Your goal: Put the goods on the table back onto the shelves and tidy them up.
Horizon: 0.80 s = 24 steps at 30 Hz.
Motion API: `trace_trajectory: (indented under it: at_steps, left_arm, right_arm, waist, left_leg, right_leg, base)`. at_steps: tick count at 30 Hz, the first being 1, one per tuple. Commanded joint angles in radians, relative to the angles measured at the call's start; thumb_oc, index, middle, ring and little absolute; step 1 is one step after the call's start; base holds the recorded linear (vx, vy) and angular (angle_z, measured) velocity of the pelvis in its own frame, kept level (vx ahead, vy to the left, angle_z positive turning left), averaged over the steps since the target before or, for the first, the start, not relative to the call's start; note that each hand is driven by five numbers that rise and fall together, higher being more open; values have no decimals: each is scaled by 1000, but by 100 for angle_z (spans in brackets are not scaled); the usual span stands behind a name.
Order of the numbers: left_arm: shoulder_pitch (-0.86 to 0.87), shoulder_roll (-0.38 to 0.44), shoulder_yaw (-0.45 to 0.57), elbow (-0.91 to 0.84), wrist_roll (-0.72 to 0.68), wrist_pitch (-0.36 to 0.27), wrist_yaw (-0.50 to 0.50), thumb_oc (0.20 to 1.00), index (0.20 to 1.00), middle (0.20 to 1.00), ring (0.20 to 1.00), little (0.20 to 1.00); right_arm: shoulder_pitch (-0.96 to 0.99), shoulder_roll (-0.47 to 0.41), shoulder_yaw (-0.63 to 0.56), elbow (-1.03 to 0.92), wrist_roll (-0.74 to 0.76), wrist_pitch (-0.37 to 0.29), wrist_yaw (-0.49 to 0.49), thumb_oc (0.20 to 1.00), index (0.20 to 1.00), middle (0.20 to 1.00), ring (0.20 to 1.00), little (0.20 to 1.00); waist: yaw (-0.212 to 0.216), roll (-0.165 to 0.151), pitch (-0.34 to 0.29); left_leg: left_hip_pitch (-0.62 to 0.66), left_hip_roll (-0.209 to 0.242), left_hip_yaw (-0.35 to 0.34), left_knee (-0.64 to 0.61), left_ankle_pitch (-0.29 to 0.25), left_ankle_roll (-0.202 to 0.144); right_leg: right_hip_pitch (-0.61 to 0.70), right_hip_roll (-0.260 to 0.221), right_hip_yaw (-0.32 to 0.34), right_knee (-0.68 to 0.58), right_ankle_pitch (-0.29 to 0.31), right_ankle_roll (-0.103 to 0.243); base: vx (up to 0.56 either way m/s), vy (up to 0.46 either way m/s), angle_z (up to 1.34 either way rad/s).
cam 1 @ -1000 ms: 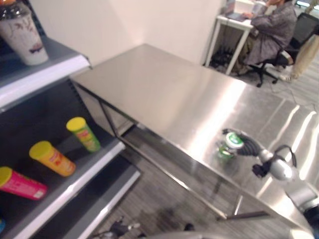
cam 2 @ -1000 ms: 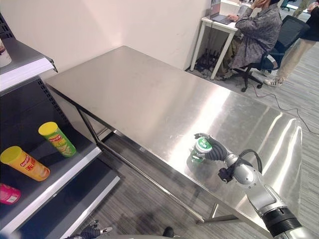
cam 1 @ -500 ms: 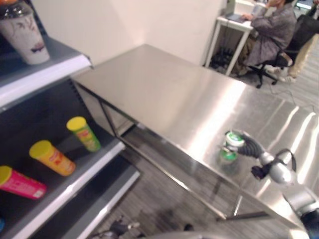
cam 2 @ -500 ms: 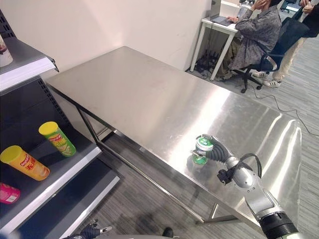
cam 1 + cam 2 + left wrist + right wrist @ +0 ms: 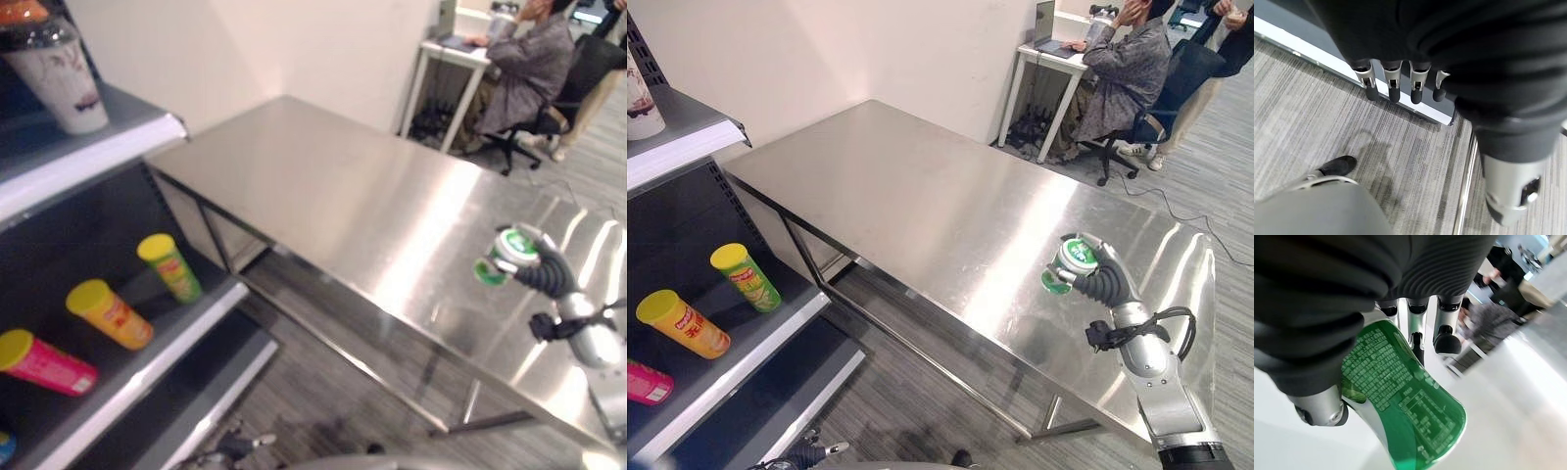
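My counter is brushed steel, smooth and glaring with reflections. The green can in my right hand looks glossy, its printed skin shiny. My fingers are silver metal with matt dark tips. The floor is rough, ribbed grey carpet.

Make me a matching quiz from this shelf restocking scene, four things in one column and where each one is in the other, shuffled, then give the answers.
Things:
1. green can
2. yellow-lidded green tube
3. white cup
4. left hand

Places:
A. on the upper shelf
B. hanging above the grey floor
C. in the right hand, lifted off the steel table
D. standing on the lower shelf

Pairs: 1-C, 2-D, 3-A, 4-B
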<state>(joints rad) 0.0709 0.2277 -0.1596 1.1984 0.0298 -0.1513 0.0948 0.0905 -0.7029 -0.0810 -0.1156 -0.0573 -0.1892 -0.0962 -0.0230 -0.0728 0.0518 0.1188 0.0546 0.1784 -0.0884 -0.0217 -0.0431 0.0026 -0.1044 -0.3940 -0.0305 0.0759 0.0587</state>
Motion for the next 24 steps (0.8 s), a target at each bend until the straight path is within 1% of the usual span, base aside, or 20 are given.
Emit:
trace_trajectory:
  at_steps: [1,2,3,4,5,6,7,9,11,12,14,16,17,18,19,20,21,22,23,24]
  left_arm:
    - [-36,16,-21,38,47,-29,-6,1000,1000,1000,1000,1000]
    - [-38,21,-20,39,46,-31,-7,1000,1000,1000,1000,1000]
    - [-39,21,-19,39,46,-31,-7,1000,1000,1000,1000,1000]
    - [-53,32,-22,40,43,-34,-5,1000,1000,1000,1000,1000]
    - [-54,33,-21,40,43,-34,-5,1000,1000,1000,1000,1000]
    - [-55,45,-14,32,42,-35,-4,1000,1000,1000,1000,1000]
    - [-56,52,-10,30,40,-36,-4,1000,1000,1000,1000,1000]
    - [-55,61,1,31,32,-37,-4,1000,1000,1000,1000,1000]
    - [-53,64,10,35,21,-39,-4,1000,1000,1000,1000,1000]
    - [-53,64,10,35,21,-39,-4,1000,1000,1000,1000,1000]
    - [-49,65,22,42,4,-41,-2,1000,1000,1000,1000,1000]
    - [-49,65,22,42,4,-41,-2,1000,1000,1000,1000,1000]
    - [-43,65,39,53,-21,-40,-2,1000,1000,1000,1000,1000]
    - [-43,69,53,49,-51,-45,0,1000,1000,1000,1000,1000]
    - [-40,61,66,46,-77,-46,8,1000,1000,1000,1000,1000]
    - [-39,61,66,46,-77,-46,8,1000,1000,1000,1000,1000]
    - [-31,55,70,32,-99,-52,20,1000,1000,1000,1000,1000]
    - [-32,48,64,21,-106,-51,20,1000,1000,1000,1000,1000]
    - [-35,24,55,15,-111,-53,40,1000,1000,1000,1000,1000]
    - [-35,16,45,15,-103,-52,42,1000,1000,1000,1000,1000]
  right_arm:
    - [-110,30,-18,-67,63,-69,-46,200,200,200,200,200]
    - [-120,37,-12,-84,80,-76,-43,200,200,200,200,200]
    - [-121,37,-12,-85,80,-75,-42,200,200,200,200,200]
    - [-139,59,3,-139,135,-101,-25,200,200,200,200,200]
    - [-140,59,2,-139,135,-101,-24,200,200,200,200,200]
    - [-130,69,3,-192,189,-122,9,200,200,200,200,200]
    - [-121,76,9,-215,222,-130,32,200,200,200,200,200]
    - [-95,84,23,-251,275,-135,76,200,200,200,200,200]
    - [-69,82,33,-272,295,-133,103,200,200,200,200,200]
    - [-69,82,33,-272,295,-133,103,200,200,200,200,200]
    - [-59,81,50,-270,299,-128,116,200,200,200,200,200]
    - [-59,81,50,-270,299,-128,116,200,200,200,200,200]
    - [-59,80,79,-271,323,-131,134,200,200,200,200,200]
    - [-78,64,113,-280,342,-134,144,200,200,200,200,200]
    - [-105,48,151,-283,366,-147,152,200,200,200,200,200]
    - [-105,48,151,-282,366,-148,152,200,200,200,200,200]
    - [-141,36,186,-282,383,-156,152,200,200,200,200,200]
    - [-154,32,201,-295,396,-159,154,200,200,200,200,200]
    - [-203,14,244,-291,398,-174,149,200,200,200,200,200]
    - [-218,8,262,-287,402,-175,149,200,200,200,200,200]
  waist:
    - [24,-44,24]
    - [24,-44,33]
    - [24,-45,33]
    - [20,-35,59]
    - [21,-38,57]
    - [21,-23,61]
    - [24,-18,60]
    - [30,-14,51]
    - [39,-16,35]
    - [39,-16,34]
    - [48,-20,21]
    - [48,-20,21]
    - [61,-36,11]
    - [81,-50,19]
    - [97,-54,20]
    - [96,-53,19]
    - [118,-50,40]
    - [125,-46,52]
    - [126,-25,82]
    - [126,-21,93]
  left_leg:
    - [-9,-32,3,1,-52,14]
    - [-14,-34,7,1,-46,16]
    - [-14,-35,8,1,-45,16]
    - [-28,-26,3,1,-31,21]
    - [-33,-28,4,1,-26,22]
    - [-45,-15,0,1,-17,24]
    - [-59,-10,-2,1,-6,25]
    - [-86,-4,-14,1,15,24]
    - [-114,6,-29,1,37,21]
    - [-115,6,-29,1,37,21]
    - [-135,14,-52,1,56,14]
    - [-135,14,-52,1,56,14]
    - [-159,24,-76,1,75,0]
    - [-186,48,-120,2,108,-17]
    - [-218,72,-142,5,133,-34]
    - [-220,72,-143,5,133,-35]
    - [-257,108,-162,10,168,-56]
    - [-286,125,-175,12,192,-67]
    - [-343,159,-211,10,247,-97]
    - [-363,169,-192,12,258,-96]
  right_leg:
    - [-66,-165,120,27,150,170]
    - [-78,-171,128,30,167,176]
    - [-80,-172,130,30,168,176]
    - [-96,-156,175,69,136,172]
    - [-102,-159,177,70,138,171]
    - [-90,-139,207,116,76,155]
    - [-77,-134,214,145,48,148]
    - [-52,-127,236,201,13,138]
    - [-36,-121,270,238,14,139]
    - [-36,-121,270,238,14,139]
    - [-12,-116,313,254,22,142]
    - [-13,-116,313,254,22,142]
    - [44,-109,363,211,5,149]
    - [80,-76,394,161,-96,124]
    - [97,-50,393,101,-148,107]
    - [96,-50,392,101,-147,107]
    - [111,-22,384,59,-164,93]
    - [112,-8,377,33,-170,86]
    - [113,34,352,7,-165,65]
    - [112,38,334,4,-160,64]
  base:
    - [-205,36,-12]
    - [-142,19,-32]
    - [-252,-12,-35]
    - [-192,-17,-32]
    - [-297,-33,-6]
    - [-199,-45,-1]
    - [-248,-68,31]
    - [-197,-112,43]
    - [-139,-135,36]
    - [-83,-142,31]
    - [-89,-160,21]
    - [-72,-140,14]
    - [-221,-453,24]
    - [-321,-653,42]
    - [-224,-447,76]
    - [-227,-434,80]
    - [-229,-332,76]
    - [-443,-546,52]
    - [-428,-386,47]
    - [-467,-337,74]
